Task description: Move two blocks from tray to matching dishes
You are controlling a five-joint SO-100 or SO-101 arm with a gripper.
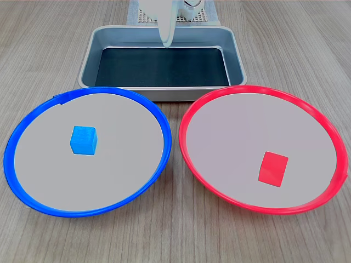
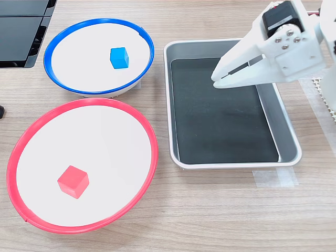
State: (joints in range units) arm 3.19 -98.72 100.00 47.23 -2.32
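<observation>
The blue block (image 1: 83,139) (image 2: 119,58) lies in the blue-rimmed dish (image 1: 33,129) (image 2: 73,42). The red block (image 1: 273,168) (image 2: 73,181) lies in the red-rimmed dish (image 1: 219,137) (image 2: 105,136). The grey tray (image 1: 90,52) (image 2: 286,126) has a bare black floor with no block in it. My white gripper (image 1: 166,43) (image 2: 216,80) hangs above the tray, its tip pointing towards the dishes. The fingers are shut with nothing between them. It is well apart from both blocks.
The dishes sit side by side on a wooden table, in front of the tray in the first exterior view. A dark flat object (image 2: 21,31) lies at the second exterior view's upper left. The arm's base (image 1: 186,11) stands behind the tray on a perforated mat.
</observation>
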